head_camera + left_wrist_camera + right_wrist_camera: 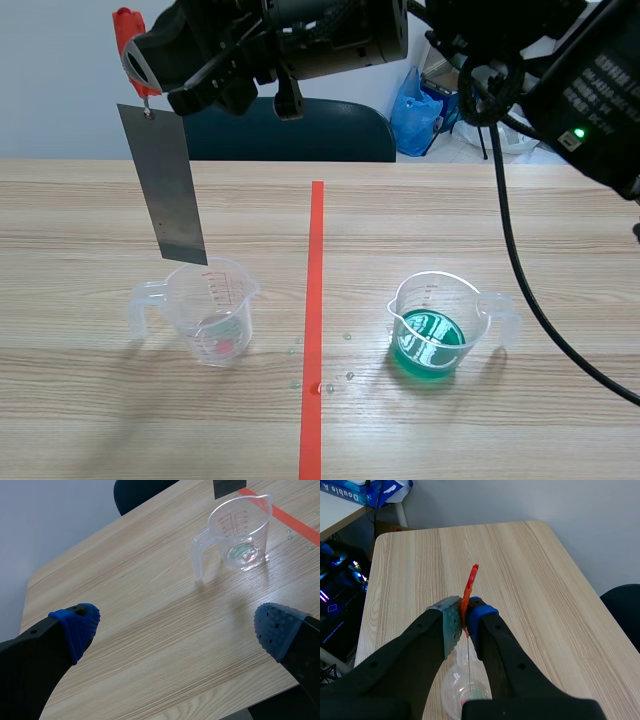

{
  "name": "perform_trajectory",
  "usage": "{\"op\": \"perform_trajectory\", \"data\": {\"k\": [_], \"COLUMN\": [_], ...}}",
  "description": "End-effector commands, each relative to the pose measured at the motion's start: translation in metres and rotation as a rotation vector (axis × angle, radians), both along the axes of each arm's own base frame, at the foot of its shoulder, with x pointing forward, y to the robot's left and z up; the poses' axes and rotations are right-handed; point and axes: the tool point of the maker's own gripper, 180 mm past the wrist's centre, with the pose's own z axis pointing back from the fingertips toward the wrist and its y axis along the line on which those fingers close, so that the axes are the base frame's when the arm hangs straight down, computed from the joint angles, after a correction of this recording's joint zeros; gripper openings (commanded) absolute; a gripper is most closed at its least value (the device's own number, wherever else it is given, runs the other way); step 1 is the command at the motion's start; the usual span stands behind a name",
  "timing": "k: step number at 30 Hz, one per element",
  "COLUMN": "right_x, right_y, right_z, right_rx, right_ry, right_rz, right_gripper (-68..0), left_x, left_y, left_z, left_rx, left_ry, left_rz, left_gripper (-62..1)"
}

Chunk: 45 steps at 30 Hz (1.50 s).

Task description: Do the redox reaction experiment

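The metal strip (163,185) hangs with its long axis near vertical and its lower edge just over the clear cup (208,310). It is directly below the right gripper (465,617), which is clamped on the red clip (128,45) carrying the strip. The left gripper (175,625) is spread wide, with the cup ahead of it.

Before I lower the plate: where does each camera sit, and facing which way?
Scene view: between the arms, facing across the table; the raised right gripper holds the red clip and metal plate above the clear cup; green-liquid cup to its right.
Left wrist view: over the table's left, looking forward and down past the open left gripper at the clear cup.
Right wrist view: high, looking down past the right gripper, shut on the clip, onto the cup.
All three share the clear cup.
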Motion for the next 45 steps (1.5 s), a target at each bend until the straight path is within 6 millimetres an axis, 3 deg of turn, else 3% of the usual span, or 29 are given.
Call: {"op": "perform_trajectory", "data": {"k": [1,32,45], "right_x": [0.002,0.003,0.006], "right_y": [0.001,-0.002,-0.052], "right_z": [0.019,0.016,0.009], "right_rx": [0.043,0.031,-0.005], "right_ry": [-0.034,-0.033,-0.078], "right_rz": [0.001,-0.004,-0.085], "right_gripper": [-66.9,-66.9,-66.9], "left_x": [0.002,0.002,0.002], "left_y": [-0.001,-0.001,-0.001], "left_z": [0.006,0.006,0.006], "left_rx": [-0.008,-0.009,-0.009], "left_ry": [-0.023,-0.024,-0.023], "left_rz": [-0.001,-0.001,-0.001], "left_gripper": [1.4,1.4,1.4]}}
